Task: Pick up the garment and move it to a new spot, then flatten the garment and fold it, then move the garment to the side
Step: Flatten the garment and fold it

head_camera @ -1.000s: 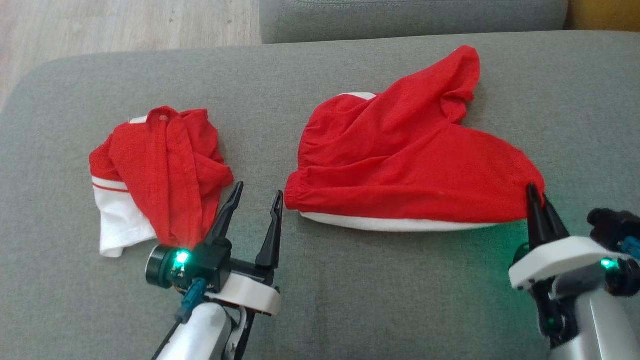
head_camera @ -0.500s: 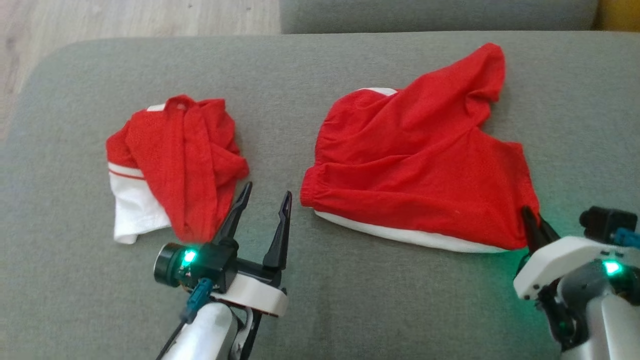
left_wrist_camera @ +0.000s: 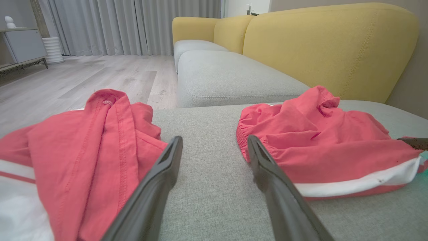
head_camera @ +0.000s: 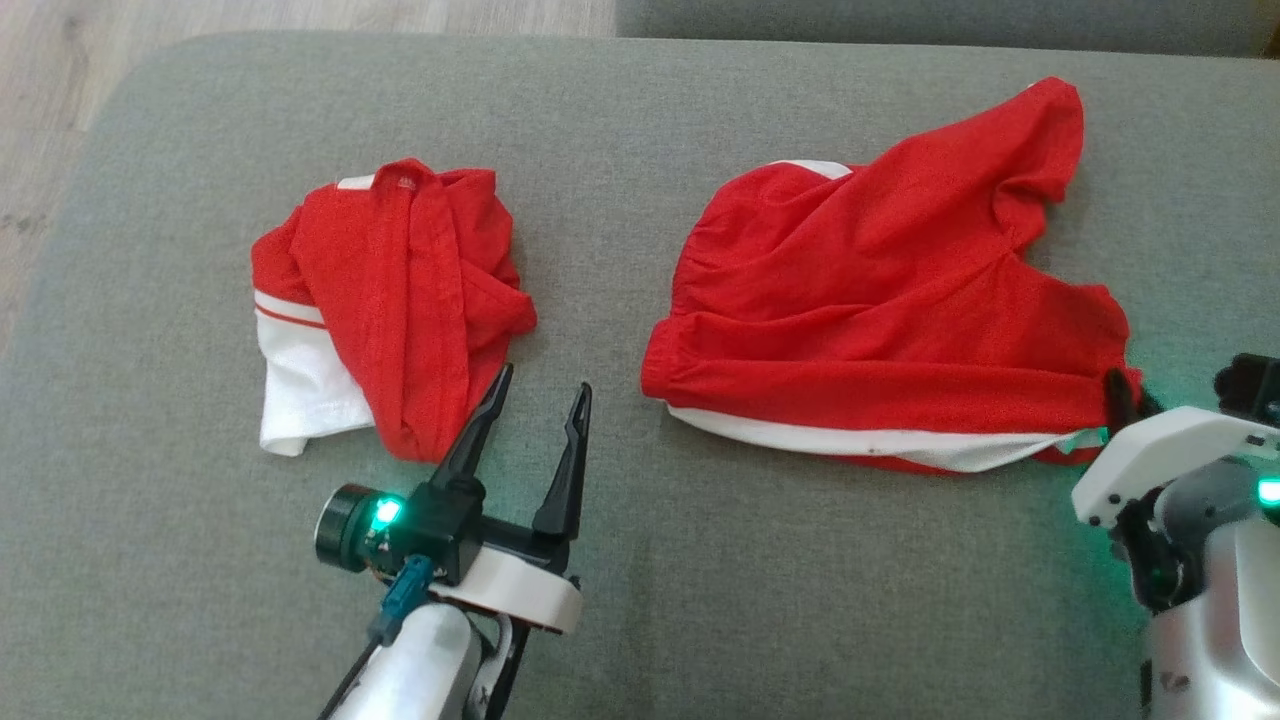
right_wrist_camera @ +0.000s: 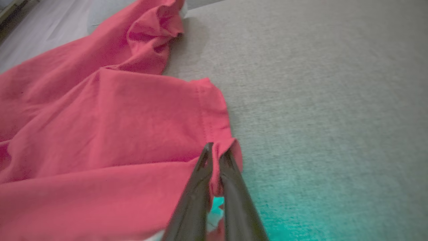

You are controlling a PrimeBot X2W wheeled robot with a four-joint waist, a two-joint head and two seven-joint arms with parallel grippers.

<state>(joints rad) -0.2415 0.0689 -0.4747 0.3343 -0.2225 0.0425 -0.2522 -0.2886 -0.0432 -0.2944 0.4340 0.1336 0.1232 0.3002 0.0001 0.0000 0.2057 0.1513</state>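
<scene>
Rumpled red garment (head_camera: 880, 330), white-edged, on grey cushion (head_camera: 620, 150)

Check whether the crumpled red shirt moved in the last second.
No. The shirt sits as far from the cushion's far edge and the shorts' waistband as before; the camera shifted instead.

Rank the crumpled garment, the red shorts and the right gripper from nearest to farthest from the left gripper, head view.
1. crumpled garment, right beside the left gripper, on its left.
2. red shorts, across a gap on its right.
3. right gripper, far right, at the shorts' far corner.
</scene>
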